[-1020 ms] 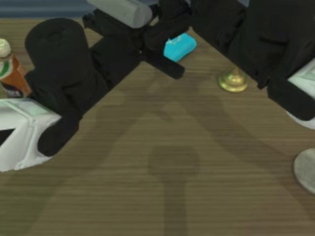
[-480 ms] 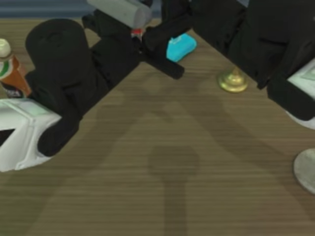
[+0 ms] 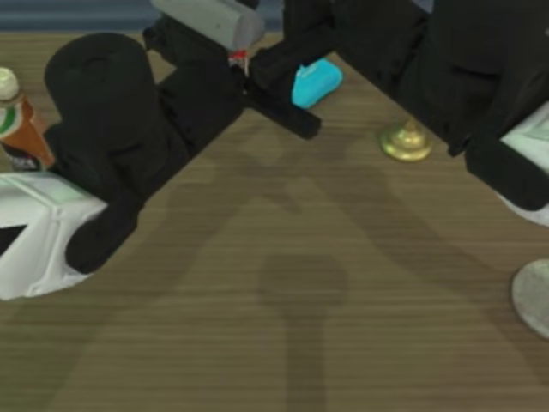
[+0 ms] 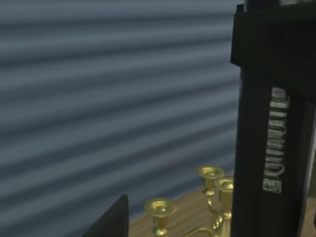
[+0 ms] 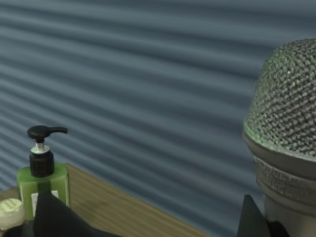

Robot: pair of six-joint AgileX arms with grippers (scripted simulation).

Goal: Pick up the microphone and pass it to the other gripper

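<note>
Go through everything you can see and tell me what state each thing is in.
microphone: lifted, upright, between both grippers
left gripper: raised at the microphone, grip hidden
right gripper: raised at the microphone, grip hidden
candelabra: standing upright
green pump bottle: upright
orange bottle: upright, capped

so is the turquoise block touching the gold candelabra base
Apart. Top view shows bare wooden table between the turquoise block and the gold candelabra base.

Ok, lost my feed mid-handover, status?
Left hand and right hand meet over the table's far edge. Microphone up between them, holder unclear. Blue block, gold candelabra close by.
</note>
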